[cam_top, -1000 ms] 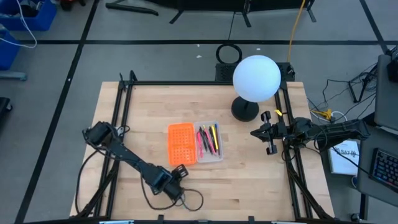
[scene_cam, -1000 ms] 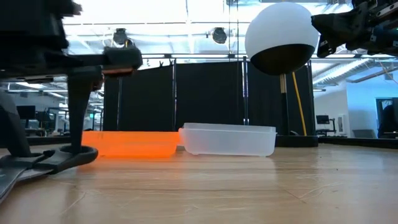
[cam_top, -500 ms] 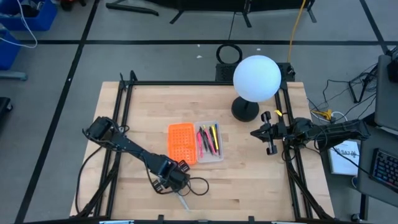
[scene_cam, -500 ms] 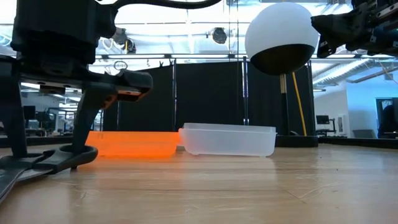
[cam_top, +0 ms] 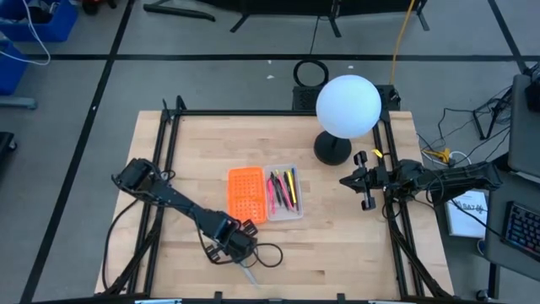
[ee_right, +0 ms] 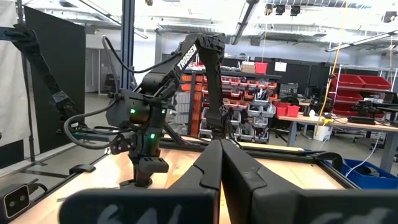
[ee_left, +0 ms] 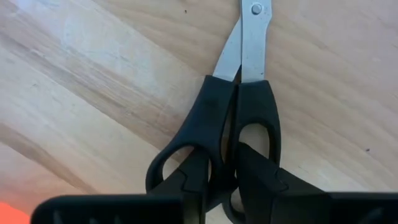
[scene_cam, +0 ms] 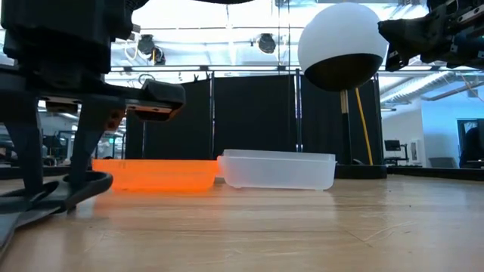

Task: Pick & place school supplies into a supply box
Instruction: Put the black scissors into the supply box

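The small scissors [ee_left: 239,93] have black handles and silver blades. They lie flat on the wood near the table's near edge, and only their blade [cam_top: 247,272] shows from above. My left gripper [ee_left: 225,180] stands over the handles, pointing down, shut on them [scene_cam: 54,181]. The supply box lies open at mid-table: an orange grid half [cam_top: 247,195] joined to a translucent tray [cam_top: 285,192]. Pink, yellow and dark pens [cam_top: 283,190] lie in the tray. My right gripper [cam_top: 363,181] hovers shut near the right edge. My left gripper comes at the scissors from above, pointing down. One finger [ee_left: 189,183] stands in each handle loop, and the loops' inner bars [ee_left: 222,155] are pinched between them. The scissors lie flat on the table, blades pointing toward the near edge.
A white globe lamp [cam_top: 348,105] on a black base [cam_top: 332,150] stands at the far right of the table, close to my right gripper. A black cable loop [cam_top: 268,255] trails beside my left gripper. Black frame rails run along both sides.
My left gripper has tipped downward, coming down over the scissors' handles. In the low view its two fingers have drawn closer together around the handles. The scissors stay on the table.
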Robot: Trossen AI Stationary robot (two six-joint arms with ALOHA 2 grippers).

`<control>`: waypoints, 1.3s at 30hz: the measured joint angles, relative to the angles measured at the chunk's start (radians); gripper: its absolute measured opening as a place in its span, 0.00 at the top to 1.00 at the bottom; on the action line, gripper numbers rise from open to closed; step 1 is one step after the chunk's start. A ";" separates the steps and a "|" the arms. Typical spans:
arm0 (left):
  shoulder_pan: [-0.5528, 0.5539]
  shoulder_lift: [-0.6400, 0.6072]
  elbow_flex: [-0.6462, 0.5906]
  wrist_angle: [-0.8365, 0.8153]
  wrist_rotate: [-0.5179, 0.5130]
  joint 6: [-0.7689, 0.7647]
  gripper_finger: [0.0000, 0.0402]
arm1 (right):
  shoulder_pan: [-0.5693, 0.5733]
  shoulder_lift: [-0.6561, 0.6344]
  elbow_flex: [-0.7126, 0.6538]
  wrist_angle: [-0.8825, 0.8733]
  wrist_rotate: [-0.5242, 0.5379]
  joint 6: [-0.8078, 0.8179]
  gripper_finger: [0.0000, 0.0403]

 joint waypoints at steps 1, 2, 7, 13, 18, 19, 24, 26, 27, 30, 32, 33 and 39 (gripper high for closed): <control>-0.003 -0.008 -0.001 0.000 -0.008 0.000 0.84 | 0.000 0.000 0.000 0.000 0.000 0.000 1.00; -0.006 -0.015 -0.004 0.003 -0.018 0.002 0.84 | 0.000 0.000 0.000 0.000 0.000 0.000 1.00; -0.022 -0.072 -0.006 0.015 -0.085 0.007 0.84 | 0.000 0.002 0.000 0.000 0.001 0.000 1.00; -0.042 -0.159 -0.008 0.003 -0.189 -0.021 0.90 | 0.000 0.002 0.000 -0.001 0.003 0.000 1.00; -0.058 -0.223 -0.008 -0.020 -0.292 -0.005 0.90 | 0.000 0.002 0.000 0.000 0.003 0.000 1.00; -0.058 -0.239 -0.007 -0.020 -0.314 0.006 0.90 | 0.000 0.002 0.000 0.000 0.003 0.000 1.00; -0.031 -0.307 -0.006 -0.023 -0.419 0.062 0.90 | 0.000 0.002 0.000 0.000 0.004 0.000 1.00; 0.001 -0.325 -0.005 -0.022 -0.455 0.090 0.90 | 0.000 0.002 0.000 0.000 0.004 -0.001 1.00; 0.022 -0.332 -0.005 -0.022 -0.465 0.108 0.90 | 0.000 0.002 0.000 0.000 0.004 -0.002 1.00; 0.107 -0.337 -0.005 -0.018 -0.467 0.190 0.90 | 0.000 0.002 0.000 0.000 0.004 -0.004 1.00; 0.171 -0.337 -0.005 -0.013 -0.468 0.279 0.90 | 0.000 0.002 0.000 0.000 0.004 -0.004 1.00; 0.204 -0.336 -0.005 -0.001 -0.468 0.332 0.90 | 0.000 0.002 0.000 0.000 0.004 -0.004 1.00; 0.407 -0.336 -0.004 0.170 -0.469 0.680 0.90 | 0.000 0.015 0.000 -0.007 0.004 -0.004 1.00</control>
